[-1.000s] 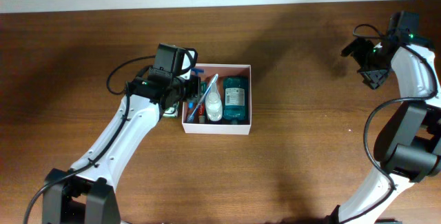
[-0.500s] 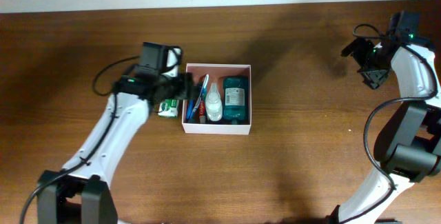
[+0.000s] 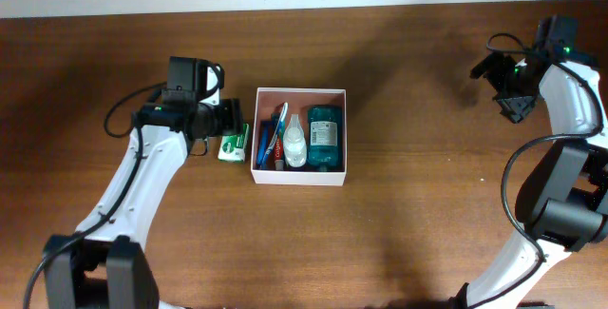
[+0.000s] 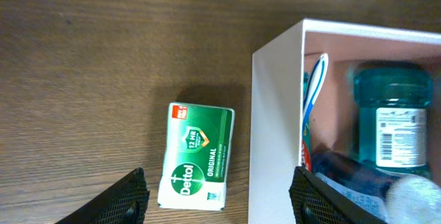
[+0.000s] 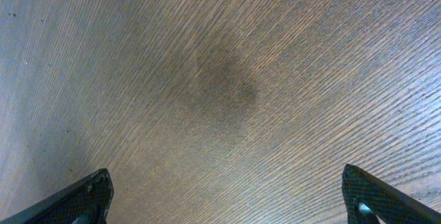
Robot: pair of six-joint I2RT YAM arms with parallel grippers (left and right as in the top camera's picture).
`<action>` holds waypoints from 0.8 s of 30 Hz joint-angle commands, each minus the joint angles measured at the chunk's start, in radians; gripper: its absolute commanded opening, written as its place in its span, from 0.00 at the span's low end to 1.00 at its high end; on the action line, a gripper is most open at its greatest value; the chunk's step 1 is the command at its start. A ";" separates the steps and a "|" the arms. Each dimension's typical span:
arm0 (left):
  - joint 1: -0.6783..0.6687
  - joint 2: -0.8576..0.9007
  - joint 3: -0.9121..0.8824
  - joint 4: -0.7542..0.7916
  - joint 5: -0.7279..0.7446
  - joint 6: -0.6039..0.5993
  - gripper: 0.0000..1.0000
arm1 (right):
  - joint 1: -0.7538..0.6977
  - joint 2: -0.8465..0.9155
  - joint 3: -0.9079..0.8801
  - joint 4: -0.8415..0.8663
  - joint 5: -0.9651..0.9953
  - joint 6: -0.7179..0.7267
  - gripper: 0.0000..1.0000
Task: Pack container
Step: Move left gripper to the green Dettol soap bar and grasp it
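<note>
Arms are posed well apart. The left gripper is hung over one green-and-white carton, jaws part open, nothing touched. One container is set mid-surface, the carton just at its 9 o'clock; one teal bottle and one clear bottle are held inside. The right gripper, at 2 o'clock, is spread wide, empty.

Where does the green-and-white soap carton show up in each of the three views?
Overhead: the soap carton lies left of centre, just outside the container.
Left wrist: lower middle, left of centre, printed face up.
Right wrist: not in it.
Shared landmark: the container's white left wall, immediately right of the carton in both views that show it.
</note>
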 commanded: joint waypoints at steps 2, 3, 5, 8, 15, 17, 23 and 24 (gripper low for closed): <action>-0.006 0.085 -0.006 -0.005 0.000 0.001 0.67 | -0.005 -0.002 0.003 0.000 0.013 -0.006 0.99; -0.006 0.099 -0.006 -0.007 0.002 0.001 0.67 | -0.005 -0.002 0.003 0.000 0.013 -0.006 0.99; -0.006 0.120 -0.006 -0.010 0.021 0.001 0.65 | -0.005 -0.002 0.003 0.000 0.013 -0.006 0.99; -0.007 0.129 -0.006 -0.013 0.076 0.001 0.56 | -0.005 -0.002 0.003 0.000 0.013 -0.006 0.99; -0.032 0.127 -0.006 -0.008 0.117 0.002 0.47 | -0.005 -0.002 0.003 0.000 0.013 -0.006 0.99; -0.047 0.127 -0.006 -0.008 0.117 0.002 0.47 | -0.005 -0.002 0.003 0.000 0.013 -0.006 0.99; -0.078 0.127 -0.006 -0.002 0.093 0.047 0.47 | -0.005 -0.002 0.003 0.000 0.013 -0.006 0.99; -0.077 0.127 -0.006 -0.002 0.074 0.047 0.48 | -0.005 -0.002 0.003 0.000 0.013 -0.006 0.99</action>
